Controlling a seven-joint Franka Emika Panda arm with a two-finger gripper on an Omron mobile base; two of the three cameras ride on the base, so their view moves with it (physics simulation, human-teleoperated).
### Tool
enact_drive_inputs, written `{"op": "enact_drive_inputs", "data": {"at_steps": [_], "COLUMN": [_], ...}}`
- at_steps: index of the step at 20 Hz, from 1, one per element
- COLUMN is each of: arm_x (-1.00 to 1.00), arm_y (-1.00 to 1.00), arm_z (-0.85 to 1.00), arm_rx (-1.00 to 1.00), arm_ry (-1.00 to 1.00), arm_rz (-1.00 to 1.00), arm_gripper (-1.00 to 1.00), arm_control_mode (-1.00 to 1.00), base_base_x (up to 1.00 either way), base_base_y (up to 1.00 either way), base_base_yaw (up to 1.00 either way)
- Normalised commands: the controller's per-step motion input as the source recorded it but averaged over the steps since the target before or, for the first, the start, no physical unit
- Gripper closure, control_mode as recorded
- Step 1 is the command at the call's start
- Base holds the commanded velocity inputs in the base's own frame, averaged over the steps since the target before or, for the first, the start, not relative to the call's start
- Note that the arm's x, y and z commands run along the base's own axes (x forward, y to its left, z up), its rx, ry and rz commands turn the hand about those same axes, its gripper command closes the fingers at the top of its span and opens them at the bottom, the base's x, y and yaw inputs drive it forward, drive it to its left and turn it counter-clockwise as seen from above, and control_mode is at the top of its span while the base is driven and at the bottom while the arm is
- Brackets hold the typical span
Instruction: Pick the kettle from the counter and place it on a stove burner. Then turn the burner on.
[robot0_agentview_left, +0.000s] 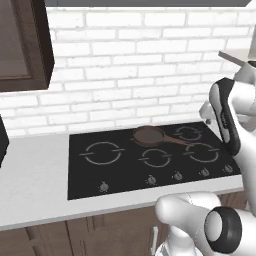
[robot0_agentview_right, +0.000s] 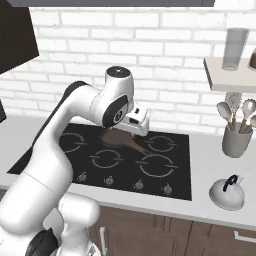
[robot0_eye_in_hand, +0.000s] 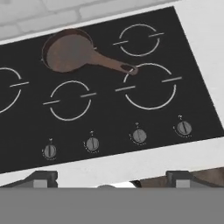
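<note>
1. Left base view: the brown frying pan (robot0_agentview_left: 149, 134) sits at the back of the black cooktop (robot0_agentview_left: 85, 180); the arm (robot0_agentview_left: 226, 120) rises at the right edge.
2. Right base view: the kettle (robot0_agentview_right: 227, 192) stands on the counter (robot0_agentview_right: 210, 165), right of the cooktop, near a utensil holder (robot0_agentview_right: 236, 140). The hand (robot0_agentview_right: 136, 122) hovers high up, to the right and in front of the pan.
3. Hand view: the hand (robot0_eye_in_hand: 109, 181) looks down on the large stove burner (robot0_eye_in_hand: 150, 86) and four knobs (robot0_eye_in_hand: 139, 135); its fingers stand wide apart, empty.

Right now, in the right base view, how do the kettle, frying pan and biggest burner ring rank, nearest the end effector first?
1. frying pan, below, behind and left of the end effector.
2. stove burner, front right of cooktop.
3. kettle, on the counter, far right.
</note>
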Motion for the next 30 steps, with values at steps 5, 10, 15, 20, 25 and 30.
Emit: {"op": "enact_drive_inputs", "data": {"at_steps": [5, 10, 15, 20, 25, 30], "arm_x": [-0.27, -0.08, -0.11, -0.05, -0.1, 0.03], "arm_y": [-1.0, -1.0, -1.0, -1.0, -1.0, -0.27], "arm_z": [-0.12, -0.36, -0.42, -0.43, -0.4, -0.08], "arm_rx": [0.03, 0.05, 0.05, 0.06, 0.09, 0.0], "arm_ry": [0.0, 0.08, 0.06, 0.1, 0.04, 0.03], "arm_rz": [-0.29, -0.27, -0.27, -0.28, -0.24, -0.08], "arm_gripper": [-1.0, -1.0, -1.0, -1.0, -1.0, -1.0], "arm_control_mode": [-1.0, -1.0, -1.0, -1.0, -1.0, -1.0], "base_base_x": [0.0, 0.0, 0.0, 0.0, 0.0, 0.0], "base_base_y": [0.0, 0.0, 0.0, 0.0, 0.0, 0.0], "base_base_yaw": [0.0, 0.0, 0.0, 0.0, 0.0, 0.0]}}
